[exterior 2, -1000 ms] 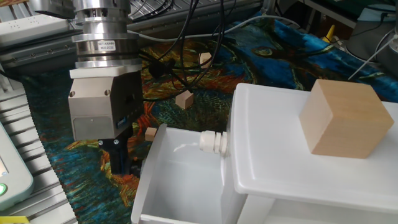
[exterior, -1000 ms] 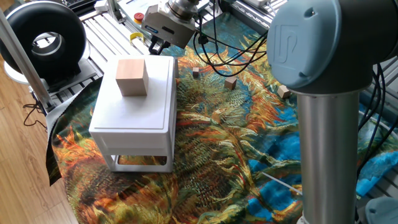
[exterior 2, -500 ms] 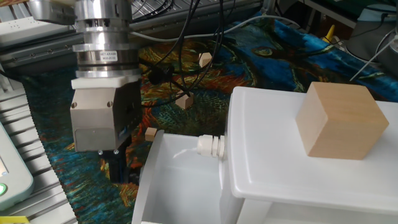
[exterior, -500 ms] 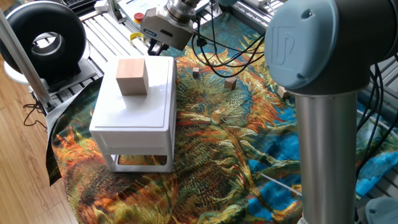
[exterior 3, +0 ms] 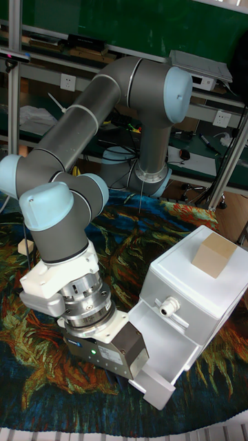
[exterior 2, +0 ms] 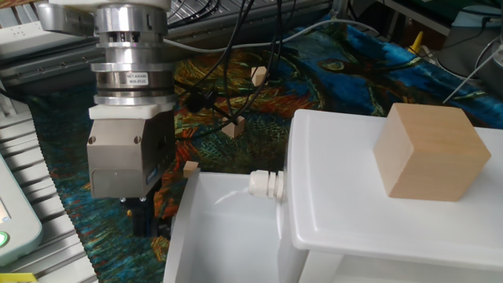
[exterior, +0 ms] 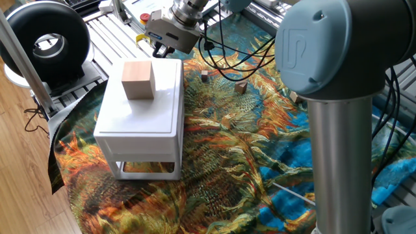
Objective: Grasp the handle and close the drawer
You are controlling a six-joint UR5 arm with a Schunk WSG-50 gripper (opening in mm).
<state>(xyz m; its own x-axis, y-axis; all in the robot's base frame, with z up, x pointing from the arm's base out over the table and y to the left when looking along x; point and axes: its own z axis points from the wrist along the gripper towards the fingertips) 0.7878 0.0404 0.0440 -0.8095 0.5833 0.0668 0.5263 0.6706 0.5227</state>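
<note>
The tall fixed view shows the drawer pulled open; the gripper's opening cannot be told.

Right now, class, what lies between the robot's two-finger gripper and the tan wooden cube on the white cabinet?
In the other fixed view: the open white drawer, then the cabinet's bare top, between gripper and cube.

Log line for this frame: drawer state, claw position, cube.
drawer: open | claw: at drawer front, grip unclear | handle: hidden | cube: on cabinet top
</note>
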